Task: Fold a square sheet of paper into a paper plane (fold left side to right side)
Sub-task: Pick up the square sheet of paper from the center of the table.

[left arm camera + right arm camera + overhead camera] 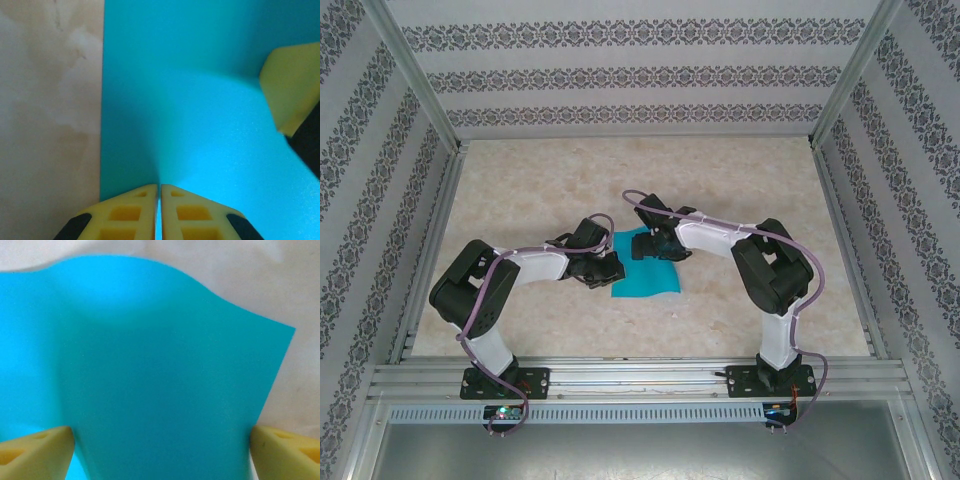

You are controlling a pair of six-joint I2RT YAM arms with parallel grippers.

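**Top external view.** The teal-blue square sheet of paper point(642, 282) lay at the centre of the beige marble-patterned table point(620, 180). The left gripper point(605, 268) was at the sheet's 9 o'clock edge and the right gripper point(655, 248) at its 12 o'clock edge. Bare table extended toward 12, 3 and 9 o'clock up to the patterned walls point(620, 75).

**Left wrist view.** The left gripper point(159, 187) was closed to a hairline slit, pinching the sheet point(200, 100). The sheet's straight edge ran from 12 to 6 o'clock against the table point(50, 125). A yellow finger point(292, 85) of the right gripper sat at 3 o'clock.

**Right wrist view.** The right gripper point(161, 432) stood wide apart and gripped nothing, with the sheet point(150, 365) between its fingers. The sheet's far edge was wavy and its 2 o'clock corner was sharp, with bare table point(300, 290) beyond.
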